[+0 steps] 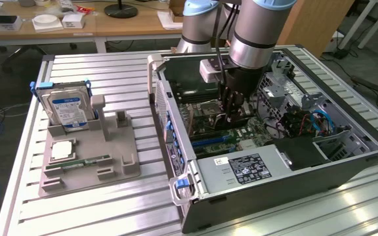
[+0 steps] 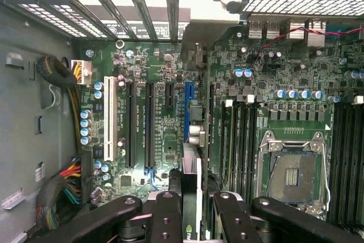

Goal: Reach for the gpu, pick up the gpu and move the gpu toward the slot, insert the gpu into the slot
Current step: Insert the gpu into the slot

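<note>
- Down inside the open computer case [image 1: 346, 162], near the centre of the exterior view: tool [image 1: 232, 115], low over the motherboard [image 1: 245, 133].
- In the wrist view, tool [image 2: 193, 214] pressed together on the gpu [image 2: 191, 180], pinching its near edge between dark fingers [image 2: 166, 217].
- Judged done: reach, pick-up, carry into the case.
- Judged left: insertion. Gpu seen edge-on, roughly in line with the blue slot [image 2: 186, 112], apparently not seated yet, though contact with the slot hard to tell.
- Look of the gpu: thin, flat, dark card, pale strip along one side, small green logo near the fingers; bracket end not made out.
- On the worktop [image 1: 110, 211] at about 9 o'clock: grey holder [image 1: 90, 172] with hard drive [image 1: 71, 108] upright and green memory stick [image 1: 87, 161] lying flat, well apart from the case.
</note>
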### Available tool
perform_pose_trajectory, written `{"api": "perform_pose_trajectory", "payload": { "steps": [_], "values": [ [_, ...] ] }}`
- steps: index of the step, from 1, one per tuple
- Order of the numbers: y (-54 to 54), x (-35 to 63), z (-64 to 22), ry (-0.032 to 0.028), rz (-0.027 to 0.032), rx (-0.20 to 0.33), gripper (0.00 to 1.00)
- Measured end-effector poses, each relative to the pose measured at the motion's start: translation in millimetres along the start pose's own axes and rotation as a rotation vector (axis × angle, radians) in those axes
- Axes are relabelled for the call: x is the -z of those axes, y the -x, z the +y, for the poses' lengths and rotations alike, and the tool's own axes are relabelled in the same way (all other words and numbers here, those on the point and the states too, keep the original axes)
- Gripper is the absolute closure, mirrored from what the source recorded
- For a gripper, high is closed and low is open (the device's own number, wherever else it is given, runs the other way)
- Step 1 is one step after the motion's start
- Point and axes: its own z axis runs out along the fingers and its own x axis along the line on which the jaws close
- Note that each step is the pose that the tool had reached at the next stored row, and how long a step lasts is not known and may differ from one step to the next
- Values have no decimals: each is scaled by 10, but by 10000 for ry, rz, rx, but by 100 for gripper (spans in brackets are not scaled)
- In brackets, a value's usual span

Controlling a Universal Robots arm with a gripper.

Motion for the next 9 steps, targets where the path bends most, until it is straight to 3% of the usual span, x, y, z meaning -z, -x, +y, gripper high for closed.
{"api": "perform_pose_trajectory", "payload": {
  "steps": [9],
  "values": [
    [0, -1, 25, -1, 2, -153, 74]
  ]
}}
